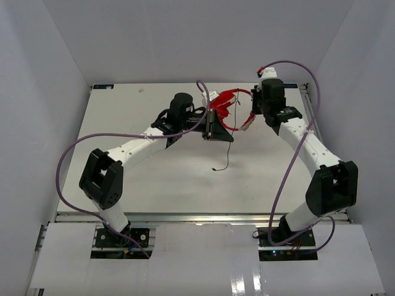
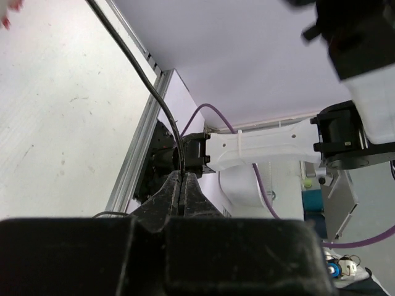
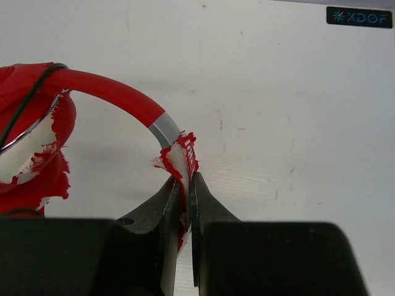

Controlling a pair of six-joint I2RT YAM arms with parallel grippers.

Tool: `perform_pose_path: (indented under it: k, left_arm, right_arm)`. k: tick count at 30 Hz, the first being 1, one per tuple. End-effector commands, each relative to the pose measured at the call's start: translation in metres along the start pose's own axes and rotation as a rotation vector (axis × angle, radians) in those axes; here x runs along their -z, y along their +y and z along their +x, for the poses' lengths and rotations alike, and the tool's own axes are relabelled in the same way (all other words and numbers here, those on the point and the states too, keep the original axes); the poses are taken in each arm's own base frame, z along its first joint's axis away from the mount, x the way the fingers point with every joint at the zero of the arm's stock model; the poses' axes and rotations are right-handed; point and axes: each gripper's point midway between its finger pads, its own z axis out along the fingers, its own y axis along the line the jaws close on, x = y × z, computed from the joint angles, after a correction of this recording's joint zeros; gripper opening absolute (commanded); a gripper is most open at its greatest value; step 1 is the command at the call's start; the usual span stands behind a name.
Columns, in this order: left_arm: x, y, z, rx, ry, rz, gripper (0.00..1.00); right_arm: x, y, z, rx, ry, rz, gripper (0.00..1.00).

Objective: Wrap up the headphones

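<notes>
1. The headphones (image 1: pixel 229 97) sat between both grippers, at 12 o'clock from the left gripper (image 2: pixel 182 182), which pinched the cable (image 2: pixel 145 80).
2. The right gripper (image 3: pixel 185 185) clamped the headband (image 3: pixel 117 92); slack cable trailed toward 6 o'clock.

Headphones (image 1: pixel 229 111) over the table (image 1: pixel 154 179), far middle, between left gripper (image 1: pixel 221 128) and right gripper (image 1: pixel 249 121) (cable (image 1: pixel 226 157) just nearer).

White table (image 1: pixel 185 185) inside pale walls (image 1: pixel 185 37); aluminium rail (image 1: pixel 203 217) along its near edge
</notes>
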Motion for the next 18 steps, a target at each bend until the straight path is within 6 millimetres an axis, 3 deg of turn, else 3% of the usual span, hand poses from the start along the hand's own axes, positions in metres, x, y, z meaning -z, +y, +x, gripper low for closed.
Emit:
perform_pose_path:
  k: [1,4,10,13,18]
  left_arm:
    - [-0.004,0.006,0.007,-0.011,-0.074,-0.007,0.0]
    - [-0.011,0.032,0.011,-0.014,-0.086,-0.036,0.0]
    - [-0.009,0.061,0.009,-0.125,-0.12,-0.087,0.0]
    - [-0.001,0.073,0.002,-0.16,-0.14,-0.103,0.0]
    - [0.03,0.087,-0.02,-0.267,-0.201,-0.127,0.0]
  right_arm:
    - [0.016,0.03,-0.049,-0.353,-0.052,-0.312,0.08]
    - [0.029,0.033,-0.054,-0.443,-0.028,-0.429,0.08]
    - [0.063,0.015,-0.078,-0.567,-0.069,-0.645,0.08]
    - [0.089,0.016,-0.083,-0.505,-0.101,-0.784,0.08]
    - [0.126,0.024,-0.083,-0.329,-0.205,-0.921,0.08]
